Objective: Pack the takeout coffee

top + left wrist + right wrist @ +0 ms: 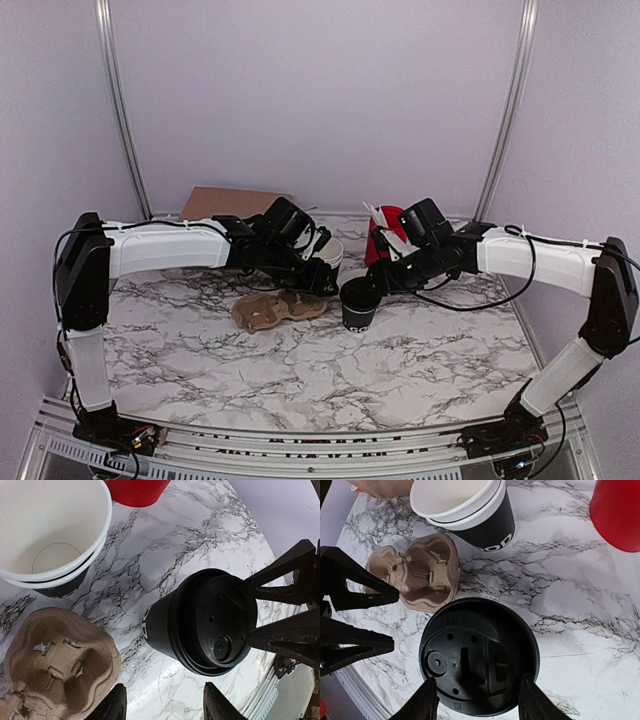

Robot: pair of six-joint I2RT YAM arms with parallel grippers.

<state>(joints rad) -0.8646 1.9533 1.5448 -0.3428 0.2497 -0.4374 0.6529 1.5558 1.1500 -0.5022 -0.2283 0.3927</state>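
A lidded black coffee cup (358,305) is seen upright on a marble table (300,370), just beside a cardboard cup carrier (55,660). Its lid (479,656) is flanked by the right gripper's (477,682) parted fingers; whether it is clamped cannot be told. The left gripper (165,697) is held apart nearby, empty.

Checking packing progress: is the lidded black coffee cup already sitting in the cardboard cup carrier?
No, the lidded coffee cup stands on the marble table beside the cardboard carrier, whose pockets are empty.
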